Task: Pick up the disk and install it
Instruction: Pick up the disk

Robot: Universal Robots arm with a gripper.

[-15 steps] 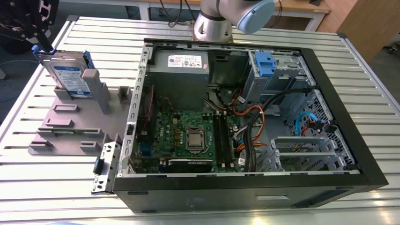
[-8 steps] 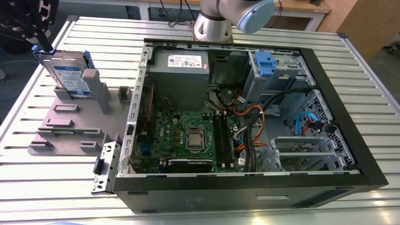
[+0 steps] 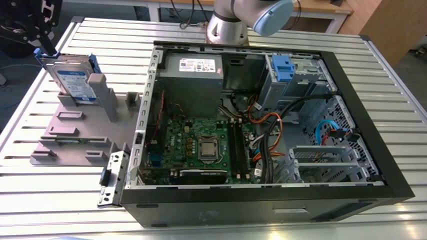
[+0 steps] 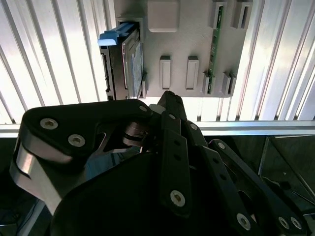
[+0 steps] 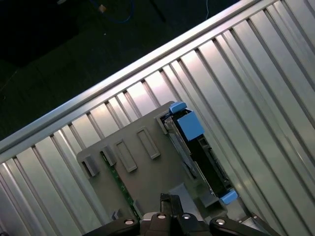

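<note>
Standing on end in grey slotted holder (image 3: 73, 131), at ten o'clock from open computer case (image 3: 267, 207) in exterior view: disk (image 3: 72, 80), long axis roughly upright, labelled face toward six o'clock. Hovering above it in first wrist view: gripper (image 5: 165, 199), jaws pressed together, empty.

Ribbed metal counter with a holder and an open computer case on it

The counter (image 3: 393, 75) is made of long silver slats with dark grooves between them, as both wrist views also show (image 4: 59, 59) (image 5: 256, 64). A flat grey holder (image 3: 73, 135) lies on it toward the exterior view's left, its upright tabs and slots seen from above in both wrist views (image 4: 182, 44) (image 5: 142, 167). Just beside it, toward the exterior view's right, an open black case (image 3: 267, 205) lies on its side and takes up most of the counter. A small metal bracket (image 3: 112, 180) sits at the case's near corner, by the holder. The arm's base (image 3: 227, 27) stands at the far edge, behind the case.
</note>
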